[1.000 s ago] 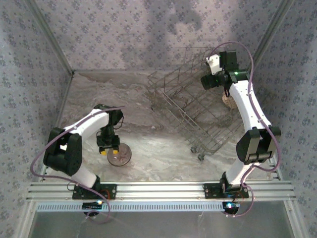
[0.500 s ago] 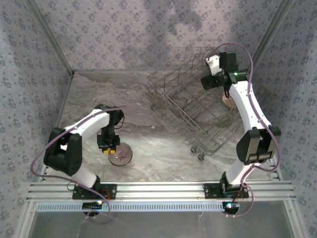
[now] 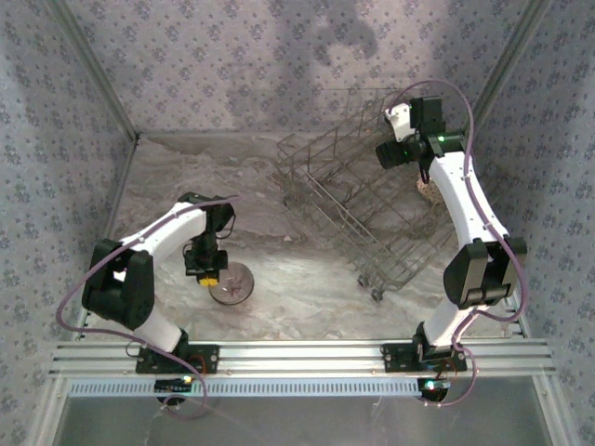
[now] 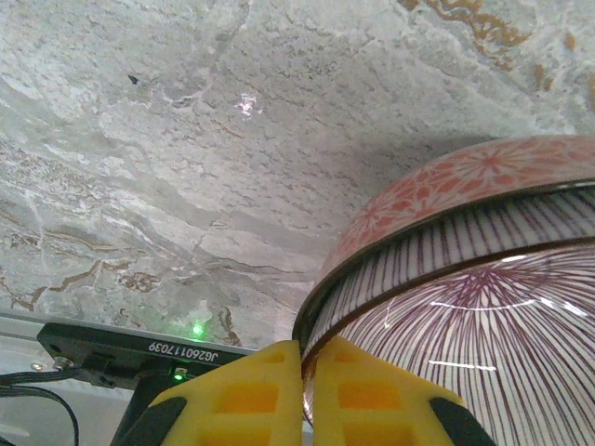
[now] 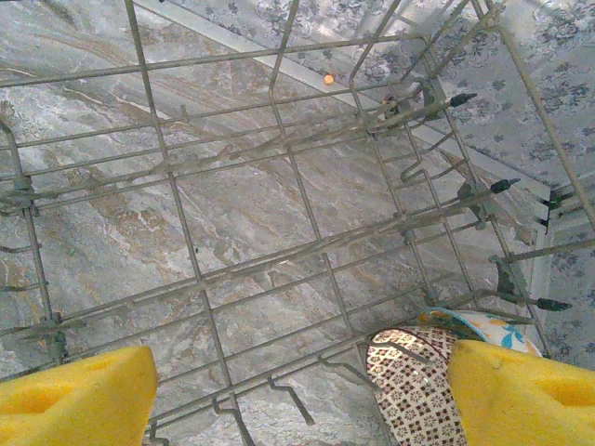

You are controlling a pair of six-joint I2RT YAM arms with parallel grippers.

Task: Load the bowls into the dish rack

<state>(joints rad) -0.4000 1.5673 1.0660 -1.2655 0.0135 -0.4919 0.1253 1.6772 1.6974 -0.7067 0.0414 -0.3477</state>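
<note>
Here, toward the near left corner of the grey marbled table surface (image 3: 307,297), the left gripper (image 4: 307,395) is pinched almost closed on the rim of a small round bowl with fine purple lines raying across its inside (image 4: 483,353). Its yellow foam fingers (image 4: 242,395) stand one on each side of the dark rim, with only a thin slit between them. Beyond the bowl's purple-striped wall runs a band of red-pink flower pattern. Whether that is a second bowl nested under the first cannot be told. From above, the bowl shows just to the right of the left gripper, well apart from the large grey wire dish rack (image 3: 358,209).

The rack stands askew toward the far right corner of the surface, with open-grid sides and upright tines. The right gripper (image 5: 297,390) hovers over the rack's far right part, its yellow fingers (image 5: 74,395) spread wide with nothing between them. Through the wires near its right finger show two more small bowls, touching each other: a brown-and-white lattice-patterned bowl (image 5: 418,386) and a white bowl with blue and yellow markings (image 5: 483,325). Whether they lie inside the rack or just beside it cannot be told.
</note>
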